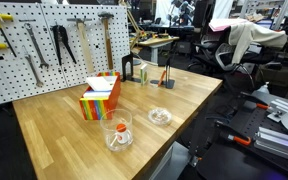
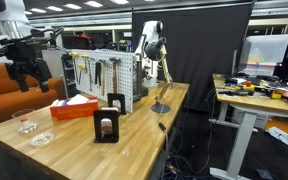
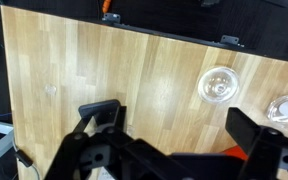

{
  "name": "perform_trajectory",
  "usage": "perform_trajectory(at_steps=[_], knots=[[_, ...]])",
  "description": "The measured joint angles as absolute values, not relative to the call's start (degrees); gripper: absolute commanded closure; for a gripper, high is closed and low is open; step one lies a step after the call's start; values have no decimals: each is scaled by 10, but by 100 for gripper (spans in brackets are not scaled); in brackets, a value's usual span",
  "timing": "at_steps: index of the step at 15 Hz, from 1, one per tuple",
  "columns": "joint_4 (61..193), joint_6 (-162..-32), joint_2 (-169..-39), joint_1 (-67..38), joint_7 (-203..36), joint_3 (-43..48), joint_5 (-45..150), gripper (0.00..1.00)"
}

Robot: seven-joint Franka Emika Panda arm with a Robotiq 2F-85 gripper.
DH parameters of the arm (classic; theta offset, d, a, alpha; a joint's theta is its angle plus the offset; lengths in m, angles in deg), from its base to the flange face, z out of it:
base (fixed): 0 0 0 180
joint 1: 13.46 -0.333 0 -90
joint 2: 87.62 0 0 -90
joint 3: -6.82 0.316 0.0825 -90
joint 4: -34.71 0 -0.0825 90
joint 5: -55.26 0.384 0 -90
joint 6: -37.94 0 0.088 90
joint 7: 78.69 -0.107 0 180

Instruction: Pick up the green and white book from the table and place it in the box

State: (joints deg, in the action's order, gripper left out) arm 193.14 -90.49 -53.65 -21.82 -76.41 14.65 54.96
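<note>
Step in hand: approach, nothing grasped yet. My gripper (image 3: 171,112) hung high above the surface (image 1: 54,140), jaws spread wide and empty. Wrist view showed bare wood, with a glass dish (image 3: 216,85), a glass cup (image 3: 284,108), a black bookend and part of the red box below me. The green and white book (image 1: 144,74) appeared to stand well apart from me, past the box (image 1: 99,97), just beside a black arch-shaped object (image 1: 127,68); too small to be sure. Next move, as I judged it: travel over, descend, close on the book. No legible writing anywhere.
</note>
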Motion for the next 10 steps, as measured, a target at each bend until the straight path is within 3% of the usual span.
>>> perform_trajectory(at_steps=[10], knots=[[1785, -1034, -809, -211, -840, 156, 532, 0]])
